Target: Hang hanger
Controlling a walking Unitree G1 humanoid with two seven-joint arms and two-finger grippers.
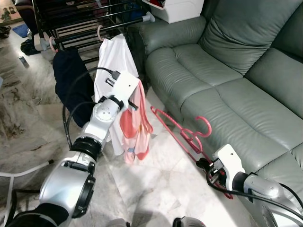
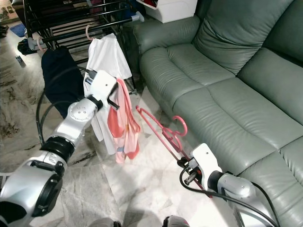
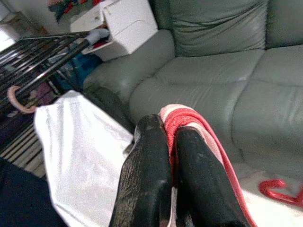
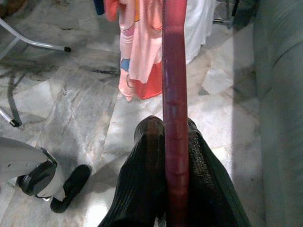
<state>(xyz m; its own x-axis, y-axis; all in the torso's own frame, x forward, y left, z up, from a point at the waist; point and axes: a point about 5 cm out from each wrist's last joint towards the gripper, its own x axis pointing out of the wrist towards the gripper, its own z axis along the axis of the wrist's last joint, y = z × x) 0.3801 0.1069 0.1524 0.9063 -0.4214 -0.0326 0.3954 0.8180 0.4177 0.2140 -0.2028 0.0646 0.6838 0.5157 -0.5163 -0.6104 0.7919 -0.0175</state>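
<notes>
Item: red plastic hanger (image 1: pixel 182 135), pre-hang, in transit.
My right claw (image 1: pixel 208 169) is pinching its lower bar, hook above; left claw (image 3: pixel 163 156) is gripping the pink-and-red cloth garment (image 1: pixel 135 125). Next: threading garment onto hanger, I judge.

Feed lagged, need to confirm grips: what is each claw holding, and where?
Right claw: red plastic hanger, gripped at one arm's end. Left claw: pink-and-red cloth garment, pinched at its top fold.
</notes>
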